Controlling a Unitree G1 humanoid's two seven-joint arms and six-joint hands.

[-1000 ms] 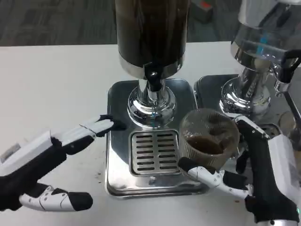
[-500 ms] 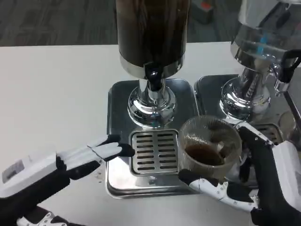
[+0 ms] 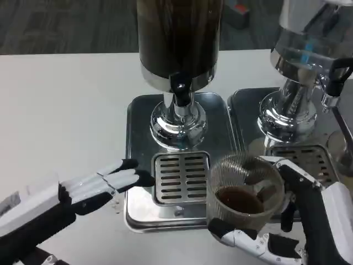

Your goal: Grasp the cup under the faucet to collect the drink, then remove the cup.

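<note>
The right hand (image 3: 298, 221) is gripping the cup (image 3: 244, 190), with one finger lying along the cup's right side and another curling under its near side, so the cup is sitting inside the hand's grasp at the near right corner of the tray (image 3: 138, 165). The cup is clear and ribbed and is holding a dark drink (image 3: 238, 200) in its lower part. It is standing upright, just right of the slotted grate (image 3: 181, 178) and nearer than the faucet (image 3: 179, 88), not in line beneath it. The left hand (image 3: 83, 190) is holding nothing; its fingers are lying straight and close together, pointing right, with their dark tips (image 3: 138, 176) reaching over the tray's left edge, just beside the grate. The faucet is hanging from a tall dispenser (image 3: 177, 38) filled with dark liquid, which is standing on a shiny round base (image 3: 177, 126) at the far side of the tray. A second dispenser (image 3: 309, 49) is standing on its own tray (image 3: 240, 102) at the table's right edge, with another grate (image 3: 309, 160) showing behind the right hand. Both trays are resting on the white table (image 3: 60, 105), and beyond its far edge dark grey carpet (image 3: 66, 25) is showing.
</note>
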